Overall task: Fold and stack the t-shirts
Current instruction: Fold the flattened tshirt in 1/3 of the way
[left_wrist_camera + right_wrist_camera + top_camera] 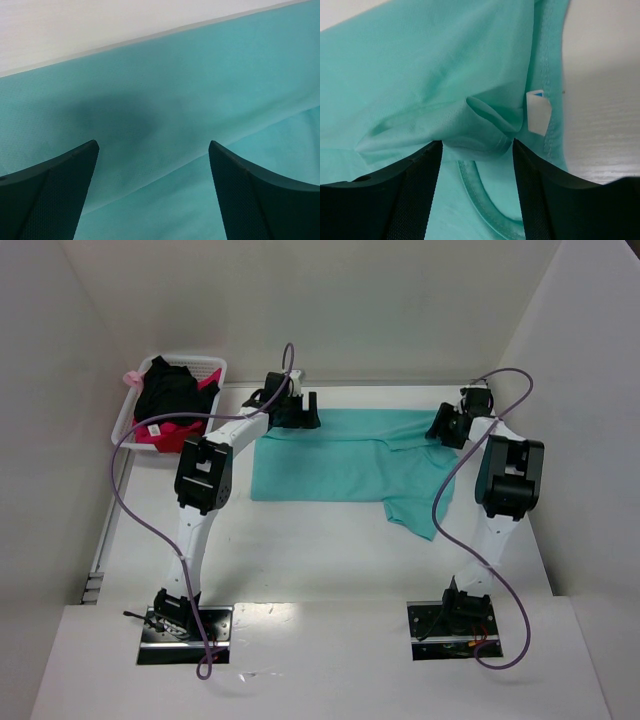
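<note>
A teal-green t-shirt point(340, 465) lies spread on the white table, with one sleeve hanging toward the near right. My left gripper point(297, 412) hovers low over its far left edge, open, with only flat cloth point(175, 100) below the fingers point(55, 190). My right gripper point(447, 427) is at the shirt's far right, by the collar point(480, 195) and the white neck label point(538, 111). It is open, and its fingertips point(427, 155) straddle a bunched fold of cloth point(485, 117). A black t-shirt point(170, 390) and a pink-red t-shirt point(175, 435) lie in the basket.
The white lattice basket point(130, 405) stands at the far left of the table, next to the left wall. White walls close in the back and both sides. Purple cables loop off both arms above the table.
</note>
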Robot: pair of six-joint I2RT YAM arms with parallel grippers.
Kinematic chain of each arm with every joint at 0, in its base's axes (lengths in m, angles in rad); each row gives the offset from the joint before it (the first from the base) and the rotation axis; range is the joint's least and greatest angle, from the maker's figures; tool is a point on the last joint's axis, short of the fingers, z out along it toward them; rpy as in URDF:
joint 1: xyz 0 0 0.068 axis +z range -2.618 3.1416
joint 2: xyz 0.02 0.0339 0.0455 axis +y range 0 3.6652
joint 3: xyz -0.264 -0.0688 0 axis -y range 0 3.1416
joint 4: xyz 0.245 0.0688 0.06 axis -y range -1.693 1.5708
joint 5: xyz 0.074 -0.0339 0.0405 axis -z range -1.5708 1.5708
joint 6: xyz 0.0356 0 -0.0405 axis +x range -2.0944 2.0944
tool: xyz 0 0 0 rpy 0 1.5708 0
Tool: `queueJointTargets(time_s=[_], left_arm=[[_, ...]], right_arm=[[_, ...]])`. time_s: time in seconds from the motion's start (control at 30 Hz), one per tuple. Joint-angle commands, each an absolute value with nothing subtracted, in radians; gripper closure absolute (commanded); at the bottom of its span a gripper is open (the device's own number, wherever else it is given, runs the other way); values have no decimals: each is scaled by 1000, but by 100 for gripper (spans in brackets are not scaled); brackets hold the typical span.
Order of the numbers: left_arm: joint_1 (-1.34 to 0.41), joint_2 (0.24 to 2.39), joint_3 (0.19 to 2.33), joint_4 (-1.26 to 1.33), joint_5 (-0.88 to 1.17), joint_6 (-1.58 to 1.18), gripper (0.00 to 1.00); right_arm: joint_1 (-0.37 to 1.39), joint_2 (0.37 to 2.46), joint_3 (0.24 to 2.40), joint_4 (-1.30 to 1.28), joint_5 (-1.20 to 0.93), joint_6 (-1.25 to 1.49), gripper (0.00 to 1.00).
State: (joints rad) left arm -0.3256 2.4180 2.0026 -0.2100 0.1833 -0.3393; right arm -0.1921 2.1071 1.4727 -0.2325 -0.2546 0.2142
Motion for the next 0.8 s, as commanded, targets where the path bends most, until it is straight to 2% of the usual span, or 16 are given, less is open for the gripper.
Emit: queueJointTargets(time_s=[0.0, 0.2, 0.4, 0.63, 0.77], left_arm=[[-321, 2361, 2008, -201, 201, -314, 2], [-321, 2361, 2008, -201, 201, -314, 2], [-321, 2361, 1999, -201, 201, -314, 2], [-321, 2361, 1999, -201, 210, -324, 2], [-321, 2361, 1999, -201, 210, -333, 2]], right_arm=[[-184, 2134, 1531, -230, -244, 201, 36], [-184, 2134, 1542, -230, -244, 201, 46], [-184, 2143, 1551, -241, -276, 201, 76], [-184, 2060, 1516, -290, -255, 212, 87], [-184, 1985, 1480, -330, -233, 232, 87]])
